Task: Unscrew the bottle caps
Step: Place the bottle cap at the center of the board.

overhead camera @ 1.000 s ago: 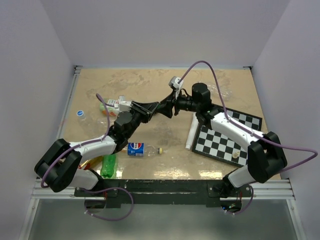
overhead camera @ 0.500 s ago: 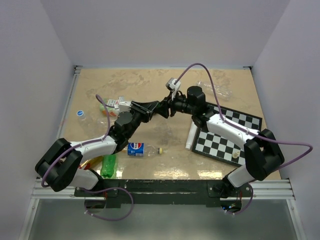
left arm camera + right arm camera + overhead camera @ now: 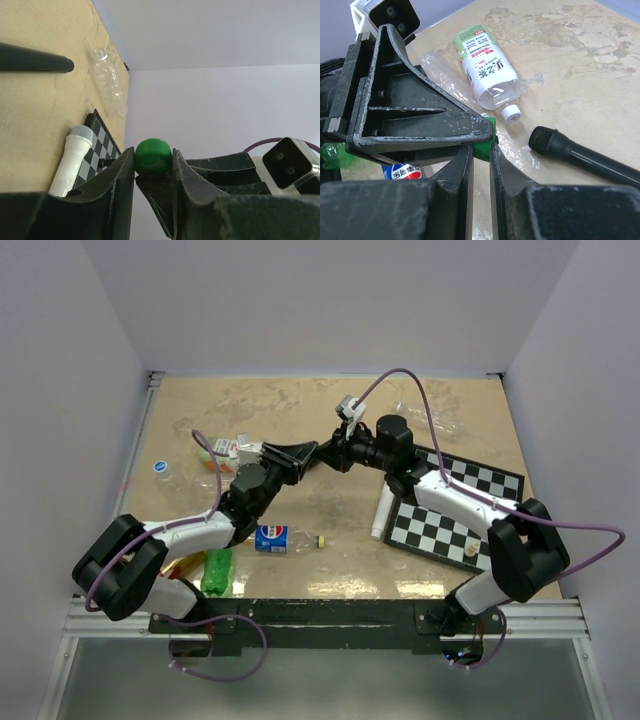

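Both grippers meet in mid-air over the middle of the table. My left gripper (image 3: 316, 453) (image 3: 153, 159) is shut on a green bottle cap (image 3: 153, 156), pinched between its fingertips. My right gripper (image 3: 332, 454) (image 3: 481, 150) faces it from the other side and is shut on the same green cap (image 3: 486, 145). No bottle is attached to this cap. A bright green bottle (image 3: 217, 572) lies near the left arm's base. A Pepsi bottle (image 3: 271, 538) lies with its yellow cap (image 3: 322, 541) on.
A bottle with a white-and-green label (image 3: 487, 75) and white cap (image 3: 511, 114) lies below the grippers, with a black microphone (image 3: 585, 157) close by. A white microphone (image 3: 383, 512) lies by the chessboard (image 3: 455, 515). A clear bottle (image 3: 107, 82) lies far right; a blue cap (image 3: 159, 467) far left.
My right gripper has closed onto the green cap. The left arm has held still, shut on the cap.
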